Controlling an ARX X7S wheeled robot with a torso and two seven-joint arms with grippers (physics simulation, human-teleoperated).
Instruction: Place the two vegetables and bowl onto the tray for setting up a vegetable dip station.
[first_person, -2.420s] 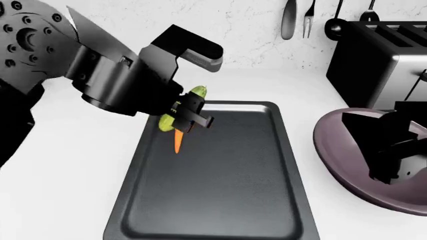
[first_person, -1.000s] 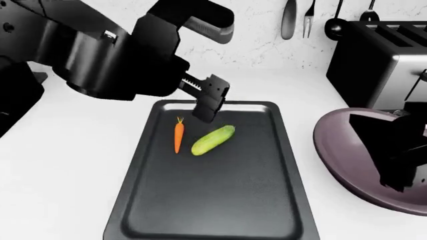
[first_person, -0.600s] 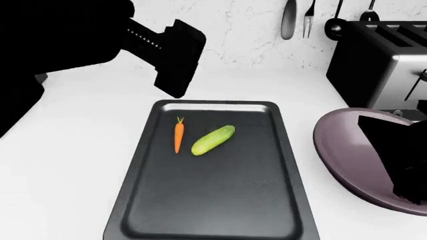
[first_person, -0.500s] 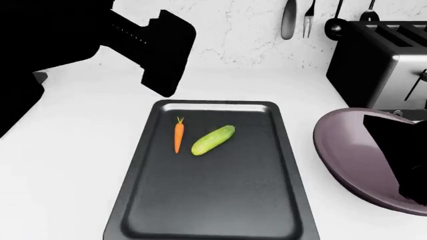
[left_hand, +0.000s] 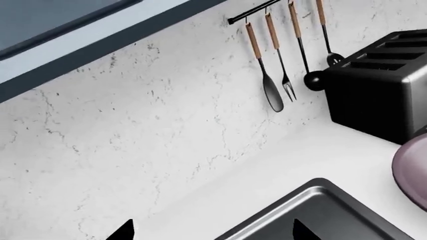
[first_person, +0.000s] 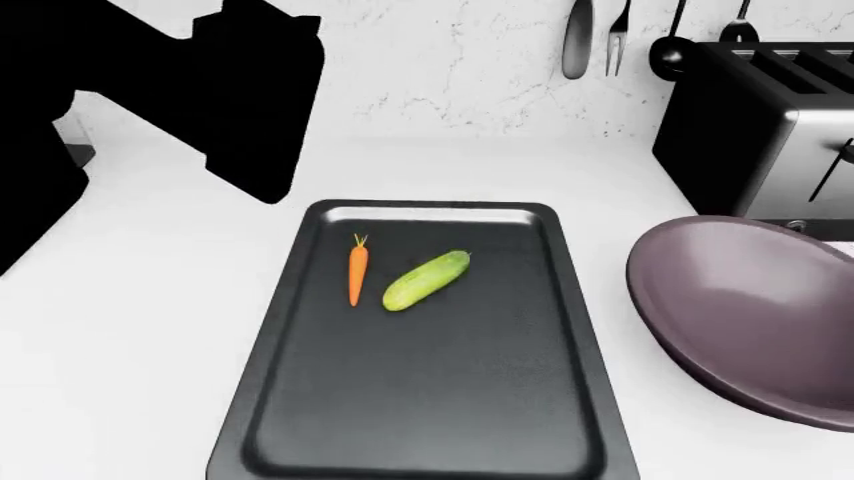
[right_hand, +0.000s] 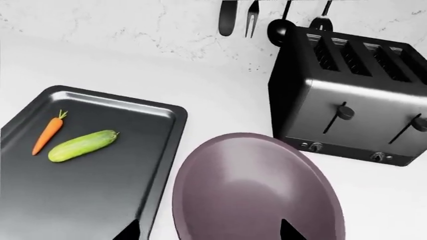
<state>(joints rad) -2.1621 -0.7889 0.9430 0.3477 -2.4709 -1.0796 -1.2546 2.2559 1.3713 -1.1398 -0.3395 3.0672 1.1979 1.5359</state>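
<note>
carrot (first_person: 356, 275): upper left part of tray (first_person: 441, 420), lying lengthwise, green top toward wall.
cucumber (first_person: 426, 280): just beside carrot, on its right, angled; apart from it.
bowl (first_person: 747, 310): on counter (first_person: 147, 330), right edge of head view, off tray, beside toaster (first_person: 754, 130).
left gripper (left_hand: 212, 234): only 2 fingertips visible, set wide apart, holding nothing.
right gripper (right_hand: 208, 234): tips spread wide, above bowl, nothing held.

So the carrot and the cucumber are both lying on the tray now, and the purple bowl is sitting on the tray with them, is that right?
Not quite. The carrot and cucumber do lie on the tray, but the purple bowl is not on it: it sits on the white counter beside the tray, in front of the toaster. The head view and right wrist view both show this.
</note>
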